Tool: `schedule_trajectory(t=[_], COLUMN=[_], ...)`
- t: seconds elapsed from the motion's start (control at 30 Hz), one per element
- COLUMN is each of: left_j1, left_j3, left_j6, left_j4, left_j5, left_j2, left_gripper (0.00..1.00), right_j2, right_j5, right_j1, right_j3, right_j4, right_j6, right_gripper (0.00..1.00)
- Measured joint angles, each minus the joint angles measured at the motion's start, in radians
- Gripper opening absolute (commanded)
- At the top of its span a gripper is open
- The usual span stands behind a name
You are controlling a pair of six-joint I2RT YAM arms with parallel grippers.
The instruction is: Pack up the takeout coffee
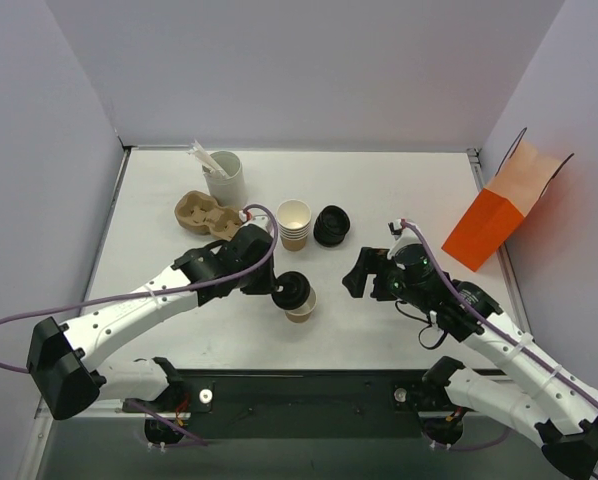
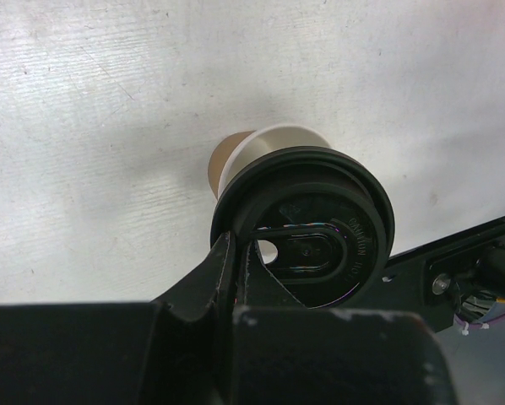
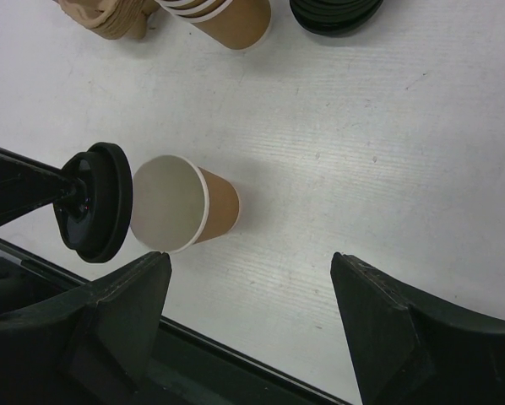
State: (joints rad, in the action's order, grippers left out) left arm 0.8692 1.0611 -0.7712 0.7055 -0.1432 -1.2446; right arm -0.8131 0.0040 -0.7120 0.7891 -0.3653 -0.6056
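A single tan paper cup (image 1: 304,306) stands open and lidless at the table's front middle; no cup with a lid on it shows. My left gripper (image 1: 277,289) is shut on the rim of a round black lid (image 1: 292,289) and holds it just above and to the left of the cup's mouth. In the left wrist view the lid (image 2: 320,221) covers most of the cup (image 2: 240,156). The right wrist view shows the cup (image 3: 189,202) with the lid (image 3: 100,202) beside its rim. My right gripper (image 1: 362,274) is open and empty, to the right of the cup.
A stack of lidless tan cups (image 1: 294,223) and a pile of black lids (image 1: 331,225) sit behind the cup. A cardboard cup carrier (image 1: 204,213) and a white cup of stirrers (image 1: 224,176) are at back left. An orange paper bag (image 1: 504,215) leans at right.
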Motion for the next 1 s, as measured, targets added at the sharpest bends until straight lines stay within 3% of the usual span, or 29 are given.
schedule_trajectory(t=[0.47, 1.0], left_j1=[0.034, 0.084], left_j3=[0.035, 0.116], left_j6=[0.017, 0.033], left_j4=[-0.006, 0.033], left_j5=[-0.014, -0.122], left_j2=[-0.079, -0.164], left_gripper=[0.0, 0.0], right_j2=[-0.036, -0.033], right_j5=[0.001, 0.001], right_j1=[0.0, 0.0], right_j3=[0.0, 0.0], right_j4=[-0.002, -0.002], right_j6=[-0.013, -0.014], right_gripper=[0.79, 0.79])
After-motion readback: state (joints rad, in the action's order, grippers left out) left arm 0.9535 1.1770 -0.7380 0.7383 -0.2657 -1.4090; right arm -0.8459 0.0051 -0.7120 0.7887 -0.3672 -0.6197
